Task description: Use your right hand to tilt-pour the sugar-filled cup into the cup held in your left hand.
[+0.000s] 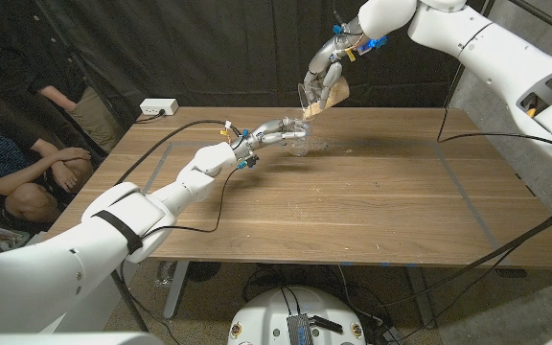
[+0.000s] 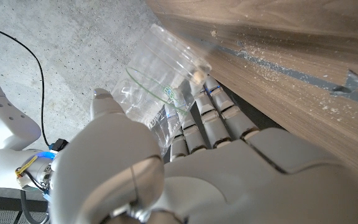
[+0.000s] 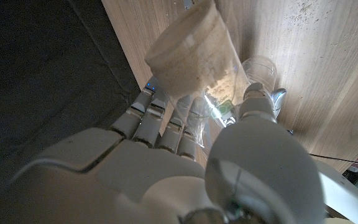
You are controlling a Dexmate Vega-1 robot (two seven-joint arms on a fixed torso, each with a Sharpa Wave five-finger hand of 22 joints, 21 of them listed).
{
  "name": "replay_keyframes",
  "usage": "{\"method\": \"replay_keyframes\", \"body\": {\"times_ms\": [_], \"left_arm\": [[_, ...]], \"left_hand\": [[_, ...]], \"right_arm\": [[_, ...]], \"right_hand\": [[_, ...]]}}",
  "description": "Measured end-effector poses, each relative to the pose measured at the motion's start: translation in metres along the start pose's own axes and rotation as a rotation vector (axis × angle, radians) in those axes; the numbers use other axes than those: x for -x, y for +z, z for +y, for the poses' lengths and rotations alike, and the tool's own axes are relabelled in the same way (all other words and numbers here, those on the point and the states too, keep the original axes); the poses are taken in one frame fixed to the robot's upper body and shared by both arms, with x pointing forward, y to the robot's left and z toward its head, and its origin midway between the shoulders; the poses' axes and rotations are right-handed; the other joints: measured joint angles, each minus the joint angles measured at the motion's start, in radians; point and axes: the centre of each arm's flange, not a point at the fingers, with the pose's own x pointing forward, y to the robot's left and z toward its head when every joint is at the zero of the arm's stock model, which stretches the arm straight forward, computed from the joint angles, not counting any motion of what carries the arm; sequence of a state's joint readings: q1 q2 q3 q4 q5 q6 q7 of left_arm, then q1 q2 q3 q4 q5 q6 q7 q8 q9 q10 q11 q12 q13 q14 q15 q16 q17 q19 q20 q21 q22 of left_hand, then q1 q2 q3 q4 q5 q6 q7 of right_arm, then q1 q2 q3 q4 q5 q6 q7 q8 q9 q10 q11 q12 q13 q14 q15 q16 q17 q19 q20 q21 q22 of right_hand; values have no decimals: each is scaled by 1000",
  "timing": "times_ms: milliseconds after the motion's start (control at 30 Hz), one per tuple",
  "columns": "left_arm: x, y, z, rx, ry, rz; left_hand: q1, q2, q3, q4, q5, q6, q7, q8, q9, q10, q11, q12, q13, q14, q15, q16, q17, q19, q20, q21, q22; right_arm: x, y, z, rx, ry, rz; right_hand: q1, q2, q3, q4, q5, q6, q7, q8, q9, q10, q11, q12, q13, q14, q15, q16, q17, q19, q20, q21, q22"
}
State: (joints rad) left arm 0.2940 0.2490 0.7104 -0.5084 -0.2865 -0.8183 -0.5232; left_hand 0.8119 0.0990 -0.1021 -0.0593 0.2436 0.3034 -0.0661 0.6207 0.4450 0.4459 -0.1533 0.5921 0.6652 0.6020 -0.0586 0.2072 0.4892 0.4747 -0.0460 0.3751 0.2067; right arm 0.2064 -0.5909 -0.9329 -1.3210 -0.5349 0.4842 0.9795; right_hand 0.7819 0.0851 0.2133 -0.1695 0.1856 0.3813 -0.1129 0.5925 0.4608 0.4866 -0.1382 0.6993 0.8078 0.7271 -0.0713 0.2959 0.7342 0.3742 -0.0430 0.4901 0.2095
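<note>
My right hand (image 1: pixel 324 77) grips a clear plastic cup of pale sugar (image 1: pixel 332 94) high above the table's far middle, tilted with its mouth pointing down and to the left. In the right wrist view the sugar cup (image 3: pixel 188 56) lies across my right hand's (image 3: pixel 185 168) fingers, and sugar has slid along its lower side. Just below it, my left hand (image 1: pixel 268 130) holds a clear cup (image 1: pixel 308 144) close over the table. The left wrist view shows this clear cup (image 2: pixel 163 81) in my left hand (image 2: pixel 191 155), with a few grains in it.
A white power strip (image 1: pixel 158 107) lies at the table's far left corner, and black cables (image 1: pixel 175 144) cross the wood. A person (image 1: pixel 22 163) sits beyond the left edge. Loose grains and blue tape marks (image 2: pixel 272 71) dot the table (image 1: pixel 372 211).
</note>
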Motion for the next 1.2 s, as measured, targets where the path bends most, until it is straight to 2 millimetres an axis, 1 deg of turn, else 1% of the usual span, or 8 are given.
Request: {"method": "replay_keyframes", "body": {"times_ms": [367,500,567,633,833,1000,1067,1200], "left_arm": [[-4,0,-2,1,-4,6],[-6,0,-1,2,-3,12],[-7,0,-1,3,-3,14],[-8,0,0,3,-3,17],[-10,-1,0,6,-3,25],[-12,-1,1,7,-5,33],[-14,0,2,5,-6,33],[-14,0,3,2,-6,41]], "left_hand": [[0,0,0,0,0,0,0,0,0,0,0,0,0,0,0,0,0,0,0,0,0],[0,0,0,0,0,0,0,0,0,0,0,0,0,0,0,0,5,0,0,0,0],[0,0,0,0,0,0,0,3,0,-2,2,4,0,0,0,0,5,0,0,6,0],[0,0,-4,4,0,0,0,5,0,-2,2,4,0,0,0,0,5,0,0,8,0],[0,0,-4,4,0,0,0,5,0,-2,2,4,0,0,0,-4,5,0,0,8,0],[0,0,-4,4,0,0,0,5,0,-2,2,4,0,0,0,-4,5,0,0,8,0],[1,1,-8,0,0,0,0,5,0,-2,2,4,0,0,0,-4,5,0,0,8,0],[4,4,-8,0,0,0,0,5,0,-2,2,4,0,0,0,-4,5,0,0,8,0]], "right_arm": [[1,-2,1,18,8,-1],[0,-3,1,23,12,-1],[0,-3,2,24,13,0],[-1,-4,2,29,17,0],[-2,-5,1,35,22,-2],[-4,-6,1,40,25,-5],[-4,-7,1,41,26,-5],[-5,-8,1,42,27,-7]], "right_hand": [[5,0,0,0,0,1,-1,0,0,0,0,0,6,6,-6,0,0,0,0,0,0],[14,-4,0,0,0,1,-1,3,-2,5,-5,0,3,6,-6,0,0,0,0,0,0],[14,-4,0,0,0,1,-2,3,-2,11,0,0,2,6,-6,0,3,0,0,-1,0],[14,-4,3,-3,0,1,-2,3,-2,11,0,0,2,8,-4,0,5,0,0,-6,0],[14,-4,3,-3,4,10,0,3,-3,11,0,0,2,11,-1,0,5,-4,4,-6,0],[14,-4,3,-3,4,14,-3,3,-3,16,-5,-1,0,16,-5,0,10,-7,0,-6,0],[21,3,3,-3,4,14,-3,3,-3,16,-6,-1,3,16,-5,0,10,-7,0,-6,0],[22,4,7,-7,4,14,-3,3,-4,16,-6,-3,6,16,-5,0,9,-7,0,-6,0]]}}
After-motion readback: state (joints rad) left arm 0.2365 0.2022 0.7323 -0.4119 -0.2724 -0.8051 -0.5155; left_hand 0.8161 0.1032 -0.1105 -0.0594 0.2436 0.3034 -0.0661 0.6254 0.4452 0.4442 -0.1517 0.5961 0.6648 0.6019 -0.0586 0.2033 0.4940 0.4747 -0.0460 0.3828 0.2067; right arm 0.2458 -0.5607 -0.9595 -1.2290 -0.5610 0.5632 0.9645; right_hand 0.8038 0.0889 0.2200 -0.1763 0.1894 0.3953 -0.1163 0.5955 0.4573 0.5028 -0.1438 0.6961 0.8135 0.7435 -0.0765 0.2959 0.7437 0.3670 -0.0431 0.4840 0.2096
